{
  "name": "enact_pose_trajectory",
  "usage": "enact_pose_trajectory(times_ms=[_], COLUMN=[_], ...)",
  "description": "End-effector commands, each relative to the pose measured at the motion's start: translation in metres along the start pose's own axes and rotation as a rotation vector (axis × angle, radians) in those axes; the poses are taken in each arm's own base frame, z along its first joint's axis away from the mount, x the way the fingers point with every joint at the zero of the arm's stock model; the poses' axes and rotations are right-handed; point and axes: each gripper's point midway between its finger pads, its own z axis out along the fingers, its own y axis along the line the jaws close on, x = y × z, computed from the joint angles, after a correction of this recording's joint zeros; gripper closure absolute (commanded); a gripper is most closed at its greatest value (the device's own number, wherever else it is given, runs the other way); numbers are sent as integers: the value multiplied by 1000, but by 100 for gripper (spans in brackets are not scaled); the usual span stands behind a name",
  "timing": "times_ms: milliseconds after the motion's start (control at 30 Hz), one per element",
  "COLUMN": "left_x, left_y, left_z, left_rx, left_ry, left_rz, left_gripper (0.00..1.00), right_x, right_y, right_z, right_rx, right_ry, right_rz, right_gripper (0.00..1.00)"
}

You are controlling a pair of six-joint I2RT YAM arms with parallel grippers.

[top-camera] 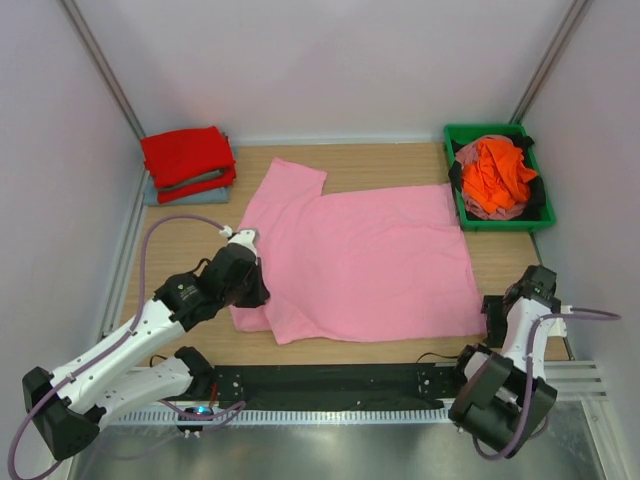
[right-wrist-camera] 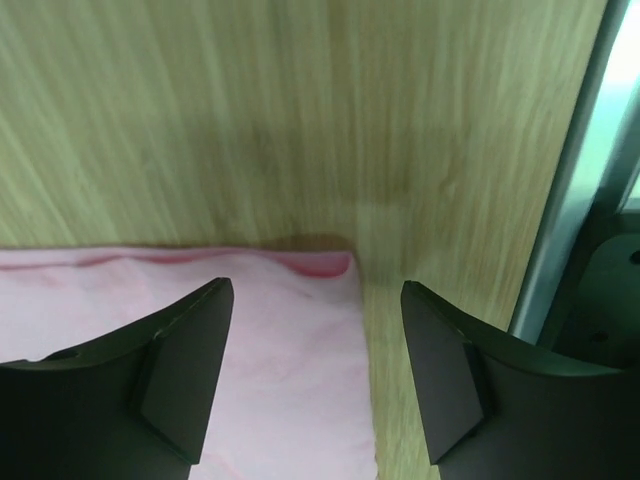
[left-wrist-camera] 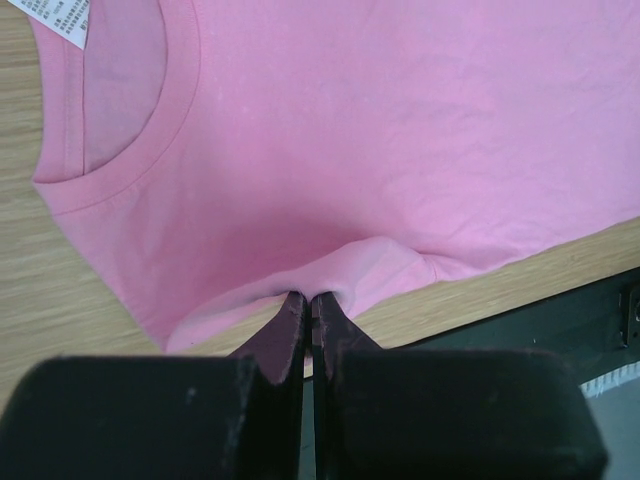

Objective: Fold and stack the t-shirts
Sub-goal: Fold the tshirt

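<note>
The pink t-shirt (top-camera: 370, 260) lay spread flat across the middle of the wooden surface (top-camera: 400, 165), its collar (left-wrist-camera: 150, 130) toward the left and its hem toward the right. One sleeve pointed to the far side.

The left hand (left-wrist-camera: 308, 300) was at the shirt's near left edge, beside the collar. Its fingers were pressed together on a small fold of pink fabric, which rose in a little tent at their tips. A white label (left-wrist-camera: 62, 15) showed inside the neck opening.

The right hand (right-wrist-camera: 315, 287) hung over the shirt's near right corner with its fingers apart and nothing between them. The corner of the hem lay on the wood beneath them, and from the wrist view it could not be told whether the tips touched the cloth.

In the far left corner the red t-shirt (top-camera: 185, 160) sat folded on top of the grey-blue t-shirt (top-camera: 190, 193), well apart from the pink one. At the far right stood the green bin (top-camera: 455, 135), just beside the pink shirt's far right corner. The orange t-shirt (top-camera: 497, 172) lay crumpled in it, over what seemed to be other darker cloth.
</note>
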Motion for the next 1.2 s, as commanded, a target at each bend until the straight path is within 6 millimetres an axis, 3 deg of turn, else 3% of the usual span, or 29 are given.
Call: enact_pose_trajectory(times_ms=[0, 300, 433, 567, 667, 700, 867, 1067, 1167], left_x=[-11, -10, -10, -9, -10, -10, -11, -8, -3], left_y=[0, 1, 3, 5, 7, 8, 12, 13, 10], left_z=[-4, -1, 0, 2, 2, 3, 4, 7, 4], left_rx=[-3, -15, -24, -39, -51, -55, -80, -97, -80], left_ry=[-41, -33, -31, -28, -33, -32, -34, -13, 21], left_rz=[3, 1, 0, 0, -4, -3, -6, -6, -31], left_gripper=[100, 100, 100, 100, 100, 100, 100, 100, 100], right_x=[-1, 10, 7, 24, 29, 30, 30, 20, 27], right_y=[5, 5, 10, 6, 5, 8, 15, 26, 29], right_z=[7, -1, 4, 18, 25, 24, 20, -5, -12], right_rx=[-54, -133, -138, -141, -157, -170, -210, -252, -285], right_ry=[93, 108, 111, 181, 197, 198, 206, 167, 187], right_rz=[-50, -91, -99, -100, -114, -118, -133, -193, -209], right_gripper=[27, 29, 36, 43, 58, 71, 97, 99, 99])
